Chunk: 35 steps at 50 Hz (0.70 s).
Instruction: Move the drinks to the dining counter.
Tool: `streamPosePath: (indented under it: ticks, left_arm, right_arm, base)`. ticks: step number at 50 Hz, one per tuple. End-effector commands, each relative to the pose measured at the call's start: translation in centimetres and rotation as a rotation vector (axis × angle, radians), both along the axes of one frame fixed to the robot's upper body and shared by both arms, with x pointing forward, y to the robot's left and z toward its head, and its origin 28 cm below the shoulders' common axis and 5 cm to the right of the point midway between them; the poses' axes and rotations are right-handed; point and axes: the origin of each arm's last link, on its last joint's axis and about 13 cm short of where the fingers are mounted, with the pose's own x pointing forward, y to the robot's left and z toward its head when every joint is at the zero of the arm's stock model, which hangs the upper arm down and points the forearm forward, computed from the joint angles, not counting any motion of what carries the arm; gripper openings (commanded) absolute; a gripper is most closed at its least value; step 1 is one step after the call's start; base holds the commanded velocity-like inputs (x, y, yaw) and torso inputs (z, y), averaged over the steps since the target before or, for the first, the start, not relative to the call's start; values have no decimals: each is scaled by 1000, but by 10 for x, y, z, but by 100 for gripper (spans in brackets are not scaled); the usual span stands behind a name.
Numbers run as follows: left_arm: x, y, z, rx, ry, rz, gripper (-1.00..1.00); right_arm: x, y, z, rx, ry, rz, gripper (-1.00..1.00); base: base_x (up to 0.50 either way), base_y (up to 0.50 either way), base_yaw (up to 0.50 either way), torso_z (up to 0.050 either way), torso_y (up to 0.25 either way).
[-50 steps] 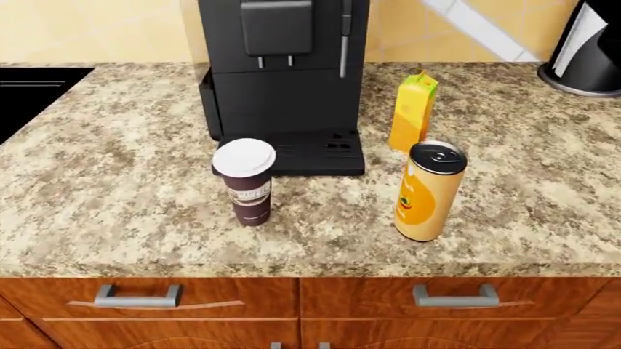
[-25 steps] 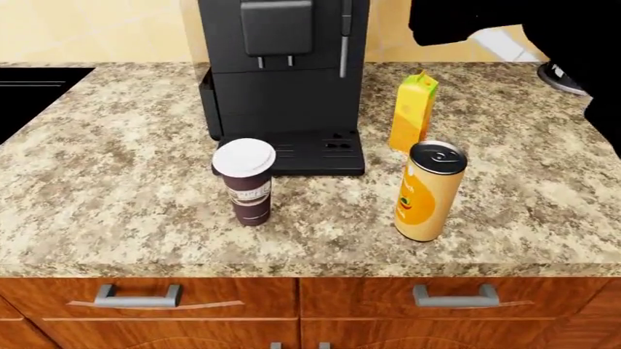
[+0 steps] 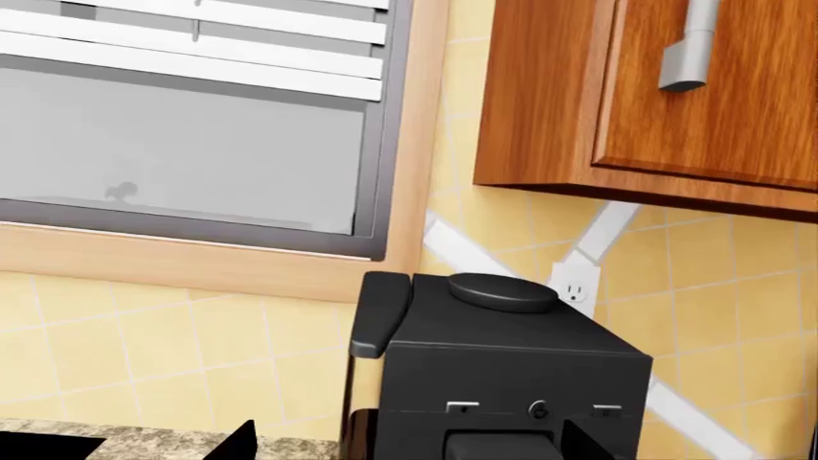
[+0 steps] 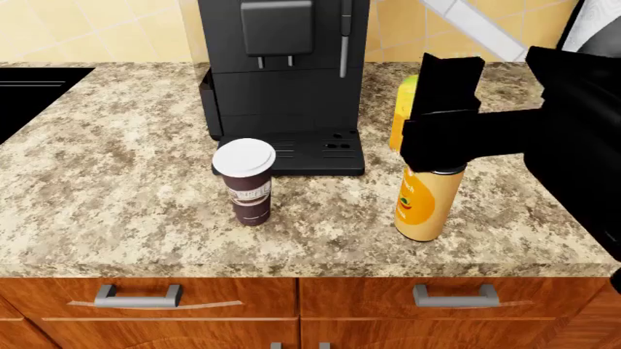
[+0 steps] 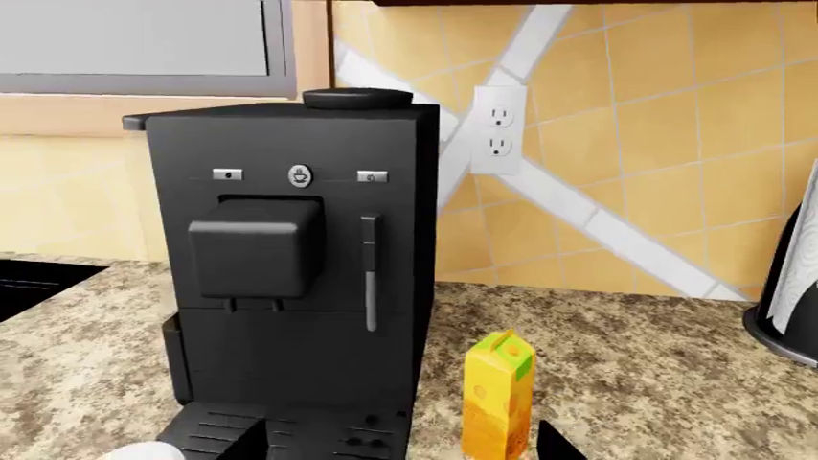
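Note:
Three drinks stand on the granite counter with drawers. The dark brown paper cup [image 4: 244, 182] with a white lid is in front of the coffee machine. The orange-yellow can [image 4: 423, 203] is to its right, its top hidden by my right arm. Behind it, the yellow juice carton [image 4: 400, 116] [image 5: 497, 407] is half covered. My right gripper [image 4: 449, 76] [image 5: 398, 446] is still short of the can, open, holding nothing. My left gripper [image 3: 409, 446] is open and high up, facing the machine's top; it is outside the head view. The dining counter is out of view.
The black coffee machine [image 4: 281, 73] [image 5: 301, 278] [image 3: 505, 374] stands at the back of the counter. A black sink [image 4: 29, 87] is at the left. A paper towel holder [image 5: 792, 287] is at the right back. Drawers with silver handles [image 4: 136, 297] run below the counter's front edge.
My right arm has come in from the upper right and dropped lower and leftward, now covering the can's top and part of the carton. The drinks have not moved.

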Motion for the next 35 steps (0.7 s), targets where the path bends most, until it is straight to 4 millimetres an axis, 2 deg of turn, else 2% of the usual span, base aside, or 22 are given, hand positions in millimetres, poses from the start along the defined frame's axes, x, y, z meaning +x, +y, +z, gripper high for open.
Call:
streamPosePath:
  ticks: [1, 8, 18, 35]
  left_arm:
    - [0, -1, -1, 4, 2, -2, 100]
    - [0, -2, -1, 5, 4, -3, 100]
    - [1, -2, -2, 6, 9, -5, 100]
    - [0, -4, -3, 10, 8, -8, 100]
  right_arm:
    - [-24, 3, -17, 47, 110, 25, 100]
    - [-34, 5, -26, 5, 172, 29, 100]
    - [-49, 8, -20, -8, 212, 38, 100]
    - [-44, 0, -32, -36, 252, -30, 100]
  base:
    - [0, 0, 0, 0, 0]
    - [0, 0, 0, 0, 0]
    - [0, 0, 0, 0, 0]
    - [0, 0, 0, 0, 0]
